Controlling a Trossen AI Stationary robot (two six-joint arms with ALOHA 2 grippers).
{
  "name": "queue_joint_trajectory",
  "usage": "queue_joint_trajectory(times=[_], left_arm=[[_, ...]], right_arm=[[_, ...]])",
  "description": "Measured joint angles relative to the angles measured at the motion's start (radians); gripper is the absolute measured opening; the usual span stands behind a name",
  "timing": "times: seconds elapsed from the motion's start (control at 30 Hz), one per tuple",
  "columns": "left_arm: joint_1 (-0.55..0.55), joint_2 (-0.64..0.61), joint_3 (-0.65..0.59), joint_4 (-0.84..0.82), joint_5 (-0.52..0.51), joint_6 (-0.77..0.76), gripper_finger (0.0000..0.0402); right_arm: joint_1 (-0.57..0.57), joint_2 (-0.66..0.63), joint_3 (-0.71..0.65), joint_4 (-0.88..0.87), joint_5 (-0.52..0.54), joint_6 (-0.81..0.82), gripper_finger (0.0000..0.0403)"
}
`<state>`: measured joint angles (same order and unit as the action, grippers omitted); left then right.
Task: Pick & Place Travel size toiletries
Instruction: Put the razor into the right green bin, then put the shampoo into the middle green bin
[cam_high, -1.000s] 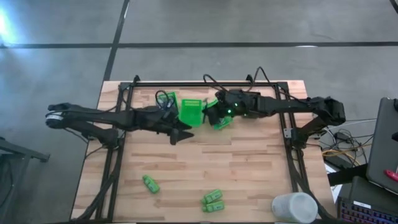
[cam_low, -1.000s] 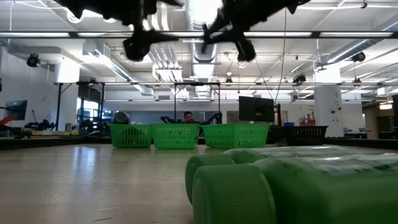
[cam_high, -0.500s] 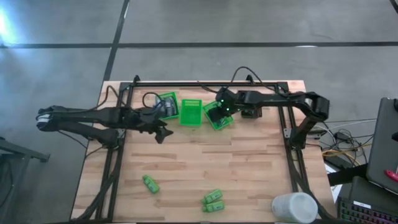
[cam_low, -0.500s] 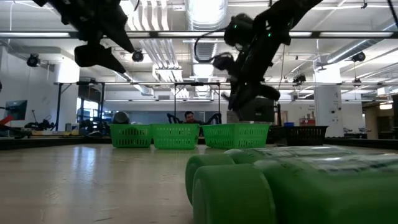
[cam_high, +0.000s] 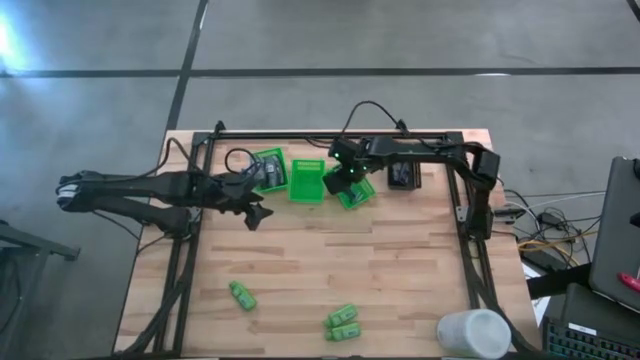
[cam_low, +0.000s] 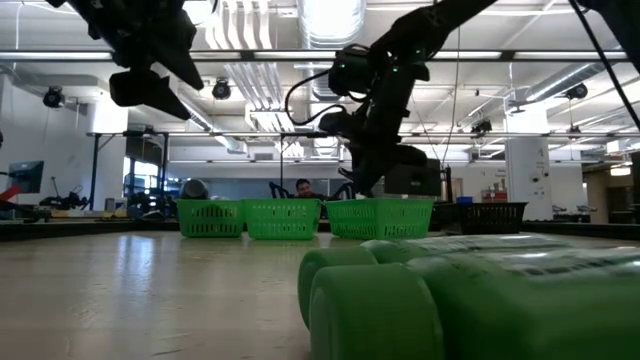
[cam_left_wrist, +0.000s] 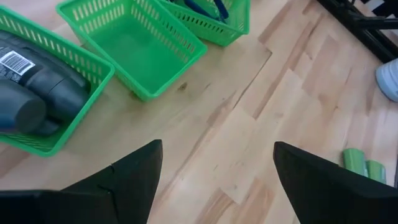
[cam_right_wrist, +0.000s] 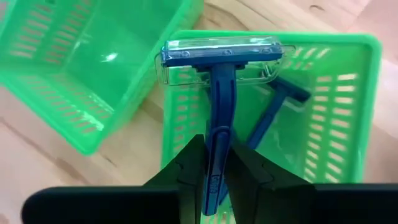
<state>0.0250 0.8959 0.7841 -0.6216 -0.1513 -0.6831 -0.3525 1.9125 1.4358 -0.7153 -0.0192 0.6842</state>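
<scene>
Surface: a pale wooden plank table (cam_high: 320, 255) on a grey concrete floor, framed by dark rails. Room, seen only in the low view: an open hall with ceiling ducts, strip lights, a monitor, and a person behind the baskets.

Three green mesh baskets sat in a row near the table's far edge. The left basket (cam_high: 268, 168) held dark grey tubes (cam_left_wrist: 37, 93), legible only in the left wrist view. The middle basket (cam_high: 307, 181) appeared empty. The right basket (cam_right_wrist: 273, 112) held one blue razor (cam_right_wrist: 273, 109) lying inside, shown best by the right wrist view.

The right gripper (cam_high: 345, 180) hung over the right basket, its fingers pinched on the handle of a second blue razor (cam_right_wrist: 219, 68), head clear-capped and raised above the basket.

The left gripper (cam_left_wrist: 214, 171) hovered above bare wood just in front of the left basket, fingers spread wide, holding nothing.

Green little bottles lay toward the near edge: one bottle (cam_high: 241, 295) left of centre, a pair (cam_high: 343, 322) side by side further right, looming large in the low view. A white cylinder (cam_high: 472, 333) stood at the near right corner.

The middle of the table lay bare between baskets and bottles.
</scene>
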Motion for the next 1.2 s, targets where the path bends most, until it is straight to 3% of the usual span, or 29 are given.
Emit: queue_joint_trajectory(times=[0.2, 0.4, 0.63, 0.77, 0.9, 1.0, 1.1, 1.2], left_arm=[[0.000, 0.000, -0.002, -0.003, 0.000, 0.016, 0.0310], [0.000, 0.000, -0.002, -0.012, -0.005, 0.035, 0.0310], [0.000, 0.000, -0.003, -0.018, 0.001, 0.042, 0.0310], [0.000, 0.000, -0.003, -0.056, 0.102, 0.111, 0.0310], [-0.018, 0.000, -0.003, -0.155, 0.276, 0.259, 0.0310], [-0.076, 0.002, -0.003, -0.286, 0.376, 0.385, 0.0309], [-0.189, 0.010, -0.003, -0.394, 0.379, 0.481, 0.0309], [-0.351, 0.030, -0.003, -0.387, 0.377, 0.547, 0.0309]], right_arm=[[-0.024, 0.067, 0.069, -0.135, -0.001, -0.012, 0.0049], [-0.028, 0.102, 0.064, -0.153, -0.002, -0.014, 0.0054], [-0.025, 0.038, 0.064, -0.139, 0.041, -0.036, 0.0134], [-0.023, -0.020, 0.064, -0.138, 0.048, -0.051, 0.0190], [-0.013, -0.074, 0.064, -0.130, 0.062, -0.064, 0.0234], [0.003, -0.105, 0.063, -0.129, 0.102, -0.074, 0.0261], [0.026, -0.130, 0.063, -0.132, 0.106, -0.076, 0.0282], [0.054, -0.140, 0.063, -0.135, 0.106, -0.076, 0.0299]])
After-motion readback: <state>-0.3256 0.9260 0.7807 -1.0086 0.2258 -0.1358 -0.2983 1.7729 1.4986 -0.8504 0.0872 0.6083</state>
